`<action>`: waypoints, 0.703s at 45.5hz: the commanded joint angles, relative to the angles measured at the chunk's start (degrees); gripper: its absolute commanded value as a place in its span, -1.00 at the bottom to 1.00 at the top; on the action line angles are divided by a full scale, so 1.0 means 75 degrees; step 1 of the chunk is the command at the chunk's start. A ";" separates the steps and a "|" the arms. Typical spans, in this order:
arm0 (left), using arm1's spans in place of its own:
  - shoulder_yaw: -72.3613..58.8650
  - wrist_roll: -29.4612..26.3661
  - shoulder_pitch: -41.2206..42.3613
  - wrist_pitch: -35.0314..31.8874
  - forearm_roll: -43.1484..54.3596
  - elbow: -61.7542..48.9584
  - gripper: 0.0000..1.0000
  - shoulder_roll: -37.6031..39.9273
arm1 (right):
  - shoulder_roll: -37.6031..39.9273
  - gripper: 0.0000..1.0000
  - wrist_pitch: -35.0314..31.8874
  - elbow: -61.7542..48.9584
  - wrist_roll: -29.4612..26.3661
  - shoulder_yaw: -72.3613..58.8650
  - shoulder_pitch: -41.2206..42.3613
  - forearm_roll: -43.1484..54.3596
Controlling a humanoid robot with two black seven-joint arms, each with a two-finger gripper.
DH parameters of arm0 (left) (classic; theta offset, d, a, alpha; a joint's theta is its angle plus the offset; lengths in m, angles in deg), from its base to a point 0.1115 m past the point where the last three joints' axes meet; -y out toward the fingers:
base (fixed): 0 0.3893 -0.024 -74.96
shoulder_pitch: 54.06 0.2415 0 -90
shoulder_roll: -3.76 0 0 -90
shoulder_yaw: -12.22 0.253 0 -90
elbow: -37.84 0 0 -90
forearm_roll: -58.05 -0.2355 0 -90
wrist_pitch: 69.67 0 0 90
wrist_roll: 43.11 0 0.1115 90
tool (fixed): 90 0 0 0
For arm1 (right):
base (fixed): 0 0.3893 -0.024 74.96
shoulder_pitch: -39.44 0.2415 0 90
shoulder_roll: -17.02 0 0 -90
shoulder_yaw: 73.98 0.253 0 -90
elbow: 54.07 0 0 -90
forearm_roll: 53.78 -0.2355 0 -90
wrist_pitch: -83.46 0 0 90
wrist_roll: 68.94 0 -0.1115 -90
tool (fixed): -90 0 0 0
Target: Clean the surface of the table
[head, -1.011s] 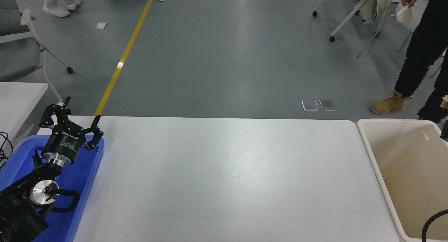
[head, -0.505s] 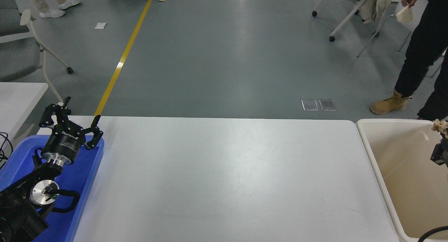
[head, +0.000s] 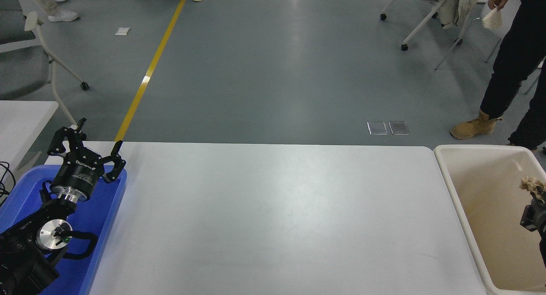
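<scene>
The table surface (head: 273, 218) is a wide white top with nothing lying on it. At the right edge of the head view my right gripper (head: 535, 197) hangs over the beige bin (head: 453, 188), shut on a crumpled beige wad (head: 530, 184) that sticks out above its tips. Most of the right arm is cut off by the picture's edge. My left gripper (head: 90, 146) is parked open at the lower left, above a blue tray (head: 108, 226), and holds nothing.
A person in dark trousers and tan boots (head: 473, 126) stands beyond the far right corner, holding a pale wad (head: 492, 18). Wheeled chairs (head: 420, 26) stand behind. A second white tabletop (head: 23, 115) and a grey chair (head: 25, 64) are at the left.
The right gripper with the beige wad has come further into view at the right edge, moving down the picture over the bin. The left arm has not moved.
</scene>
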 commanded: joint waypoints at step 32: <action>0.0000 0.0000 0.0000 0.0001 0.0000 -0.0002 1.00 -0.0012 | -0.0414 -0.05 0.0066 -0.0014 0.0080 -0.0148 -0.0409 0.0080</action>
